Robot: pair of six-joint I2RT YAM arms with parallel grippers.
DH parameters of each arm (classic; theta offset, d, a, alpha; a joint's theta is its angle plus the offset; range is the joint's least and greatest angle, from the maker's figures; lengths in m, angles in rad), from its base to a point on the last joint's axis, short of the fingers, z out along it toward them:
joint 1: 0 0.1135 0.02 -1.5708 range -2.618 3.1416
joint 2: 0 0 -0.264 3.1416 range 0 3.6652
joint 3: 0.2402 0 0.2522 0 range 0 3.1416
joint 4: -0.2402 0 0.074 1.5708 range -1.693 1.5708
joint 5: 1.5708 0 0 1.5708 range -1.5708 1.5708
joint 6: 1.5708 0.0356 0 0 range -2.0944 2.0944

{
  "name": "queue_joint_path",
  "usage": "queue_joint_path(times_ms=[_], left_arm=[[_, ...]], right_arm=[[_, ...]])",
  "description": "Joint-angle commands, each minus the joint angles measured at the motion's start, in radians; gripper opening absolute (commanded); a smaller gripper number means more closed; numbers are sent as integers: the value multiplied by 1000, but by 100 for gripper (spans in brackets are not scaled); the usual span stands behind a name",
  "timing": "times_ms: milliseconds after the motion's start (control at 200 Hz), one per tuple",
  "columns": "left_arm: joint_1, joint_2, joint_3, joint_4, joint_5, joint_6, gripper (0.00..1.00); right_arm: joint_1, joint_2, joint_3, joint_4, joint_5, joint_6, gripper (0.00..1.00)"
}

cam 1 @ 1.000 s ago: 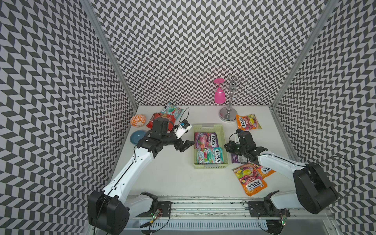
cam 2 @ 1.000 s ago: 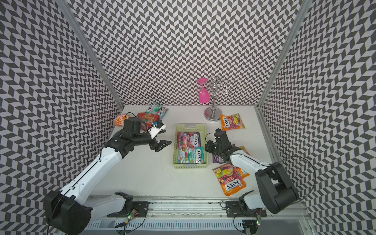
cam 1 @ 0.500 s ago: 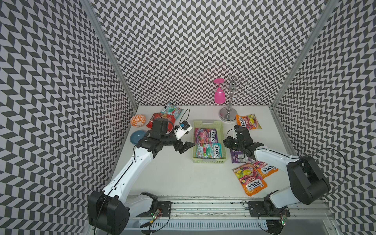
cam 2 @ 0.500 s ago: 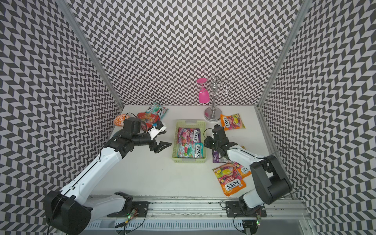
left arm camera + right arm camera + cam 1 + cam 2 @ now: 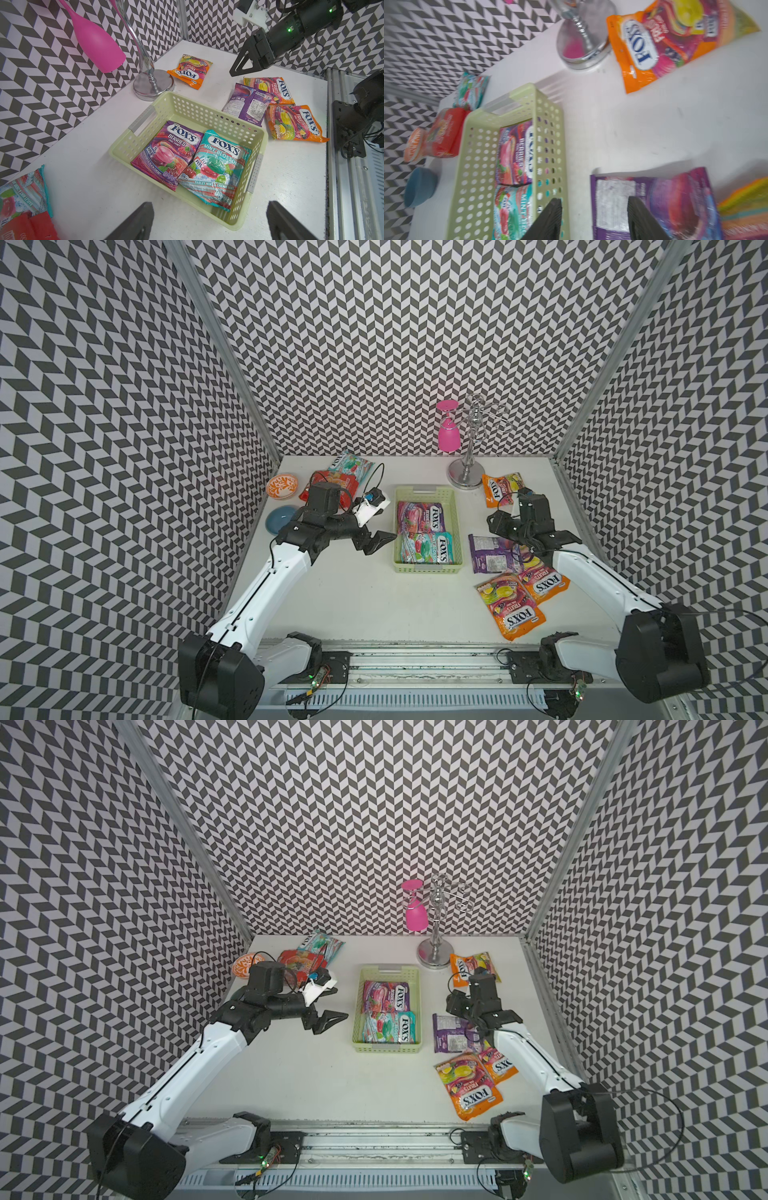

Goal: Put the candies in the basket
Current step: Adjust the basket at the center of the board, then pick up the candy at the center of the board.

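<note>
In both top views the pale green perforated plastic basket (image 5: 426, 490) sits mid-way across the white table (image 5: 353, 605) and holds two glossy bags: a purple Berries candy bag (image 5: 420, 517) toward the back and a teal Mint Blossom candy bag (image 5: 428, 548) toward the front. To its right, a purple candy bag turned back-side up (image 5: 488, 560) lies on the table against two orange Fruits candy bags (image 5: 510, 608). A third orange candy bag (image 5: 498, 488) lies just beside the chrome stand (image 5: 466, 477), from which a pink plastic glass (image 5: 449, 437) hangs upside down. At the far left, a red candy bag (image 5: 338, 477) and a second teal candy bag (image 5: 352, 463) lie near an orange patterned bowl (image 5: 282, 486) and a blue bowl (image 5: 279, 520). The left gripper (image 5: 376, 542) hovers just left of the basket. The right gripper (image 5: 500, 531) hangs over the far end of the back-side-up purple bag. In the left wrist view the left gripper's (image 5: 209, 204) dark fingers stand wide apart with nothing between them, framing the basket's near wall, and both bags lie flat inside. The right gripper shows here lifted clear of the table. The right wrist view is blurred. There the right gripper's (image 5: 593, 199) fingers are parted with bare table between them, one over the purple bag's edge and the other beside the basket's wall, so it is released and holds nothing.
</note>
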Motion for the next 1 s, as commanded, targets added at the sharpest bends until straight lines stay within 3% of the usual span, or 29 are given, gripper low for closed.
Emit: queue_joint_path(times_ms=[0,170,426,821,996], left_arm=[[13,-23,-1,-18,35,8,90],[23,-23,2,-25,41,8,90],[25,-19,7,-25,46,4,90],[28,-12,-5,-11,51,3,91],[30,-14,-6,-6,63,0,91]], right_arm=[[-71,-31,-51,-63,33,-57,60],[-182,-22,-91,-66,-5,-88,63],[-205,30,-117,1,-99,-75,70],[-205,92,-175,33,-161,-88,66],[-205,94,-203,74,-178,-76,59]])
